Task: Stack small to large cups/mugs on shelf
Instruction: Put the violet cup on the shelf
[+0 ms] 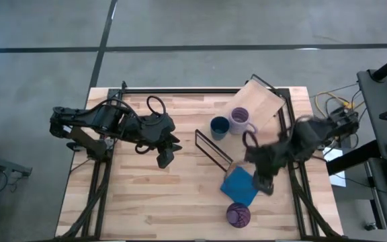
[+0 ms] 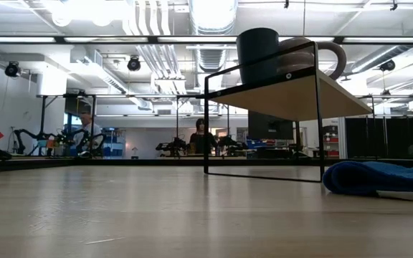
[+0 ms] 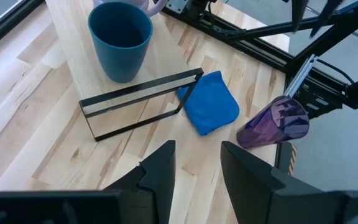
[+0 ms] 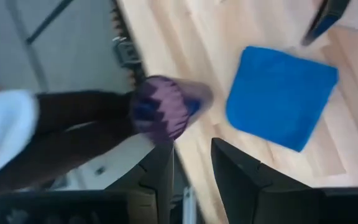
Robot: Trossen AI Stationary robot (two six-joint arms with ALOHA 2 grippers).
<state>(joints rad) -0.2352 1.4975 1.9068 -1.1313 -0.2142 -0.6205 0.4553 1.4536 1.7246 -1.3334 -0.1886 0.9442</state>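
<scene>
The small dark blue cup and the pale lavender mug stand side by side on the light-wood shelf, which rests on its black wire frame. The purple tumbler stands upright by the table's near edge. My right gripper hovers open above the table, by the right side of the blue cloth. My left gripper waits open, left of the shelf.
A flat blue cloth lies on the table between the shelf and the tumbler. The table's right edge and its black frame run close to the right arm. Bare wood stretches across the table's left and near parts.
</scene>
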